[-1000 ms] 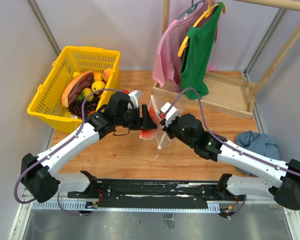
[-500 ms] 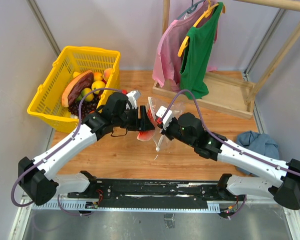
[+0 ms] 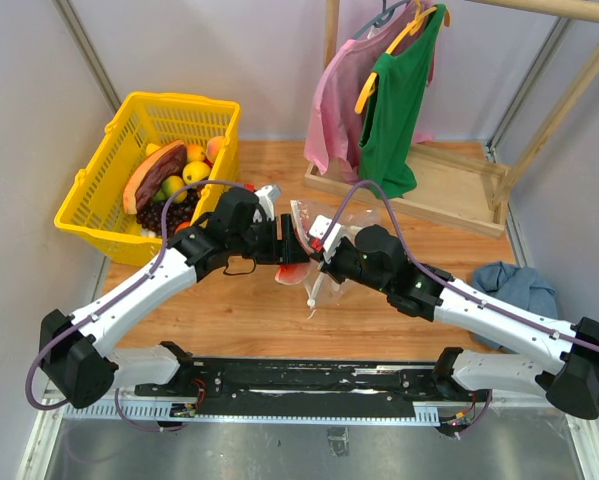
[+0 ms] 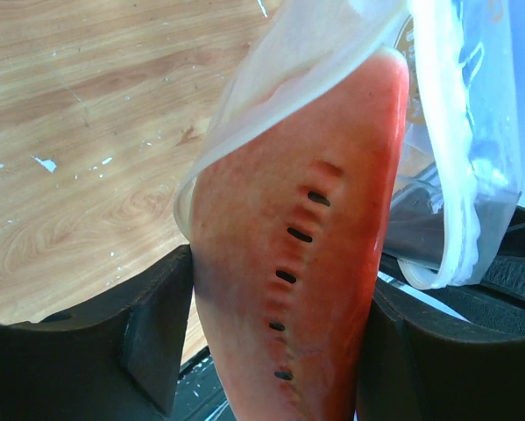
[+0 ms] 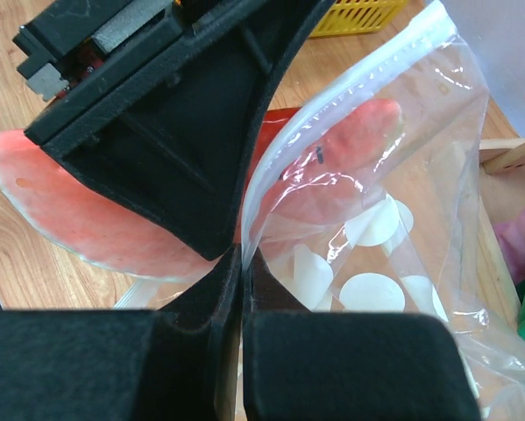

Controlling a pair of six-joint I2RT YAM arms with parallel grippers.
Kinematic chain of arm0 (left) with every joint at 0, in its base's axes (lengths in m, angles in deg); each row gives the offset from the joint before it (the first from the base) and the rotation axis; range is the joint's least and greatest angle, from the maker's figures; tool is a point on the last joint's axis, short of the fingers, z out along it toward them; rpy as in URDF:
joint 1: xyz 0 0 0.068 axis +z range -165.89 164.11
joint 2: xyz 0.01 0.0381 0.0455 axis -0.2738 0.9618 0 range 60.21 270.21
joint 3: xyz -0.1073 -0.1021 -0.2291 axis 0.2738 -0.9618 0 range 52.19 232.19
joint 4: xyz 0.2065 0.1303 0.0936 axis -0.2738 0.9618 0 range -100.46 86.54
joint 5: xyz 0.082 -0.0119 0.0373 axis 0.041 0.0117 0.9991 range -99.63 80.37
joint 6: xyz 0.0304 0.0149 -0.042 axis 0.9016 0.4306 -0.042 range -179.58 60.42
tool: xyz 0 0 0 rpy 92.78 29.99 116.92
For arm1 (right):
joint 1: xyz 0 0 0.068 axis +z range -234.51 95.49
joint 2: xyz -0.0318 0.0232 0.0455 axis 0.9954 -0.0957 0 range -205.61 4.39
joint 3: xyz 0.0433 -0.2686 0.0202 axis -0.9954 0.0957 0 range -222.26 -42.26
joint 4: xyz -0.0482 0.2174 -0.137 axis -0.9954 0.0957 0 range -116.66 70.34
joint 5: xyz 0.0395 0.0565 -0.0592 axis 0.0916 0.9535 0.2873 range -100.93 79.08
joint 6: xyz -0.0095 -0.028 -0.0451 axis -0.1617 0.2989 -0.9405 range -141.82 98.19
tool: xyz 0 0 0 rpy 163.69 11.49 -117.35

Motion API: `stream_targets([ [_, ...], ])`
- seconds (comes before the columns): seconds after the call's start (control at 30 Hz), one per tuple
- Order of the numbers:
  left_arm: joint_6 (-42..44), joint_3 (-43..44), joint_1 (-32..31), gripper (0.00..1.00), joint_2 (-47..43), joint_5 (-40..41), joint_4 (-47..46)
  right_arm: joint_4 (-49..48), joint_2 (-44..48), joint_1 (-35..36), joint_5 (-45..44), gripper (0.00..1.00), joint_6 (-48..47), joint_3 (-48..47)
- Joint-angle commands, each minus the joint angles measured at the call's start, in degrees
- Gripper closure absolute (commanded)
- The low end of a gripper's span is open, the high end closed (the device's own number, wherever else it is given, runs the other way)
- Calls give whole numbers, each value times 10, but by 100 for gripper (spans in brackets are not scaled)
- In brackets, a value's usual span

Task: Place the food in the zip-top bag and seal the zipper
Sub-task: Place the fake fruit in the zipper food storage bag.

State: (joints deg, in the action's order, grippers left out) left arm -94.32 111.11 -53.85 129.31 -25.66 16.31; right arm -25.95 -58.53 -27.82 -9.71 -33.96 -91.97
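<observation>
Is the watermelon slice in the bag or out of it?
Partly in: the tip of the slice shows through the bag, past its open mouth; the rest is outside, in the left hand.

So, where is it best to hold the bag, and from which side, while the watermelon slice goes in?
Pinch one lip of the bag at its mouth, by the zipper strip, coming from the side opposite the watermelon slice, as the right gripper does. The film is floppy and the strip looks firmest; holding a single layer probably keeps the mouth open.

Bright, even light; blurred close-ups
</observation>
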Motion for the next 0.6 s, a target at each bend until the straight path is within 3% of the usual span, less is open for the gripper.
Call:
stream_targets([
  [0.0,9,0,-3,62,-5,-34,-22,-18,6,10,22,99,-7,-6],
  [0.3,4,-24,-3,61,-39,-77,-63,-24,0,10,40,99,1,2],
  [0.57,-23,-35,-3,60,-15,-12,-51,-29,12,9,43,99,12,1],
])
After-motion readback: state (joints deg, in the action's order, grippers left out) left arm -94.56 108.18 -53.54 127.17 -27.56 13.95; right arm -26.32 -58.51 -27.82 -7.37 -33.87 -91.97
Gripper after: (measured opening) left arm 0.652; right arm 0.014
